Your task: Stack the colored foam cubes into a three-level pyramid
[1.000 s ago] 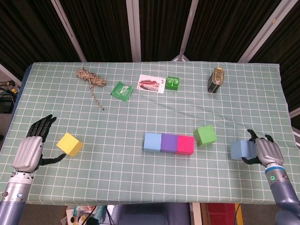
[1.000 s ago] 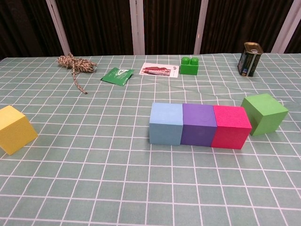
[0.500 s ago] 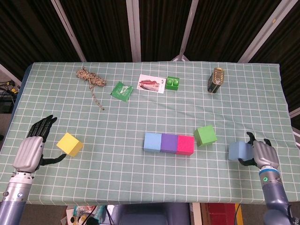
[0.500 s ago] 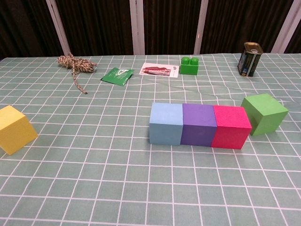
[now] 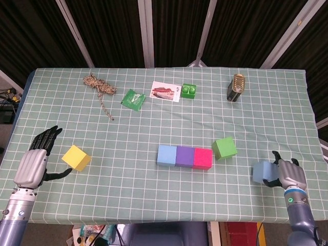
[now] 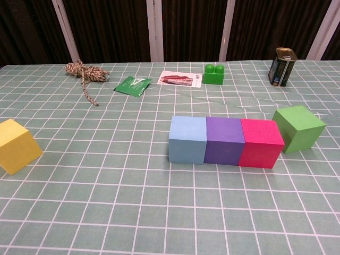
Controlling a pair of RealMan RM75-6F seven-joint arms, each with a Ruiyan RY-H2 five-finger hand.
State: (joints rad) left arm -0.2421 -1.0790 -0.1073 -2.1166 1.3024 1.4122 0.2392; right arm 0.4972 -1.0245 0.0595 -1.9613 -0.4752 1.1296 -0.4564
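A row of three foam cubes lies mid-table: light blue (image 5: 166,155), purple (image 5: 184,156), pink (image 5: 202,158); the same light blue (image 6: 187,139), purple (image 6: 224,141) and pink (image 6: 260,142) cubes fill the chest view. A green cube (image 5: 224,147) (image 6: 298,128) sits just right of the row. A yellow cube (image 5: 76,157) (image 6: 16,145) rests at the left, with my left hand (image 5: 34,165) open beside it, fingers spread. My right hand (image 5: 289,174) grips another light blue cube (image 5: 261,171) at the table's front right. Neither hand shows in the chest view.
Along the back lie a rope bundle (image 5: 98,85), a green packet (image 5: 133,99), a printed card (image 5: 166,91), a green toy brick (image 5: 188,90) and a brass tin (image 5: 237,87). The checked tablecloth (image 5: 128,195) reaches the table's edges.
My right hand has carried the light blue cube slightly toward the front edge of the table. The left hand and the other cubes have not moved.
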